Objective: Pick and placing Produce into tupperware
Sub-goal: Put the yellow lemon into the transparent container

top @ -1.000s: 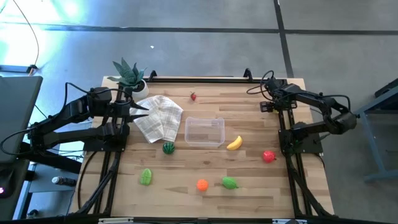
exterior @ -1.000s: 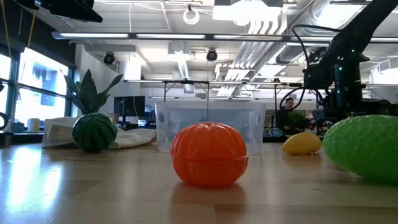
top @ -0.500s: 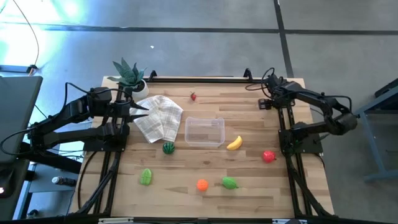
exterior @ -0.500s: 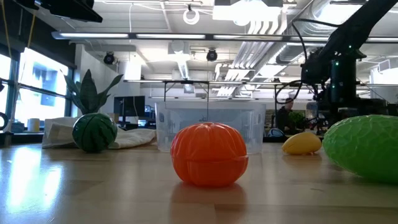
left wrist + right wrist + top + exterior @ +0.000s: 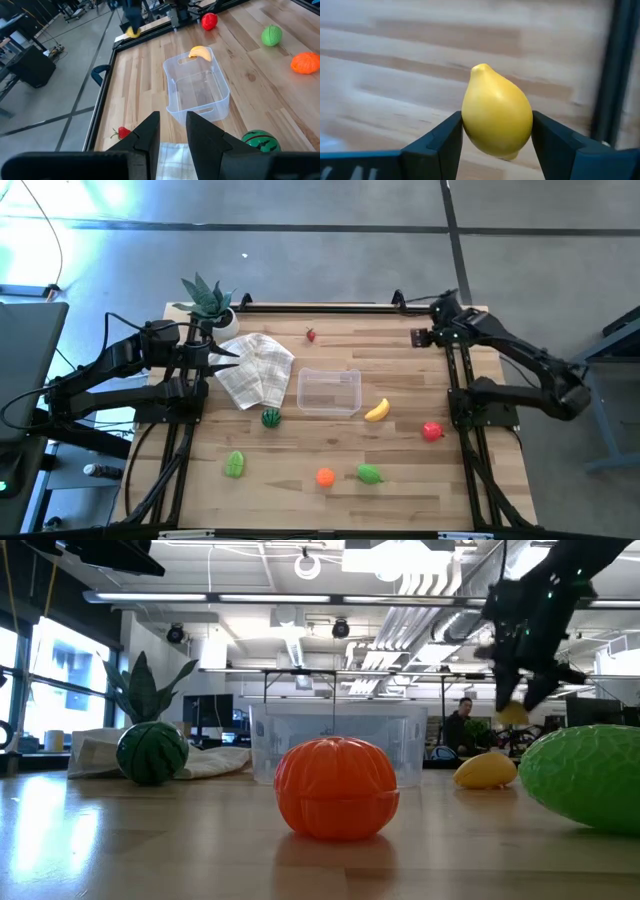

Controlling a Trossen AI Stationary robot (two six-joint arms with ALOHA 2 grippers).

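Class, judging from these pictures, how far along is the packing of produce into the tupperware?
Done: nothing; the tupperware is empty. In hand: the right gripper holds a lemon above the table's far right corner. Left: banana, apple, orange, watermelon, strawberry, two green pieces.

Right pincer (image 5: 495, 145) raised, clamping lemon (image 5: 496, 118).

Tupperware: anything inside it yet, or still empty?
Empty. The tupperware shows only bare clear floor from above; the lemon sits in the right gripper.

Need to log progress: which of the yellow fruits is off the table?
The lemon, clamped in the right gripper at the table's far right corner. The banana lies beside the tupperware.
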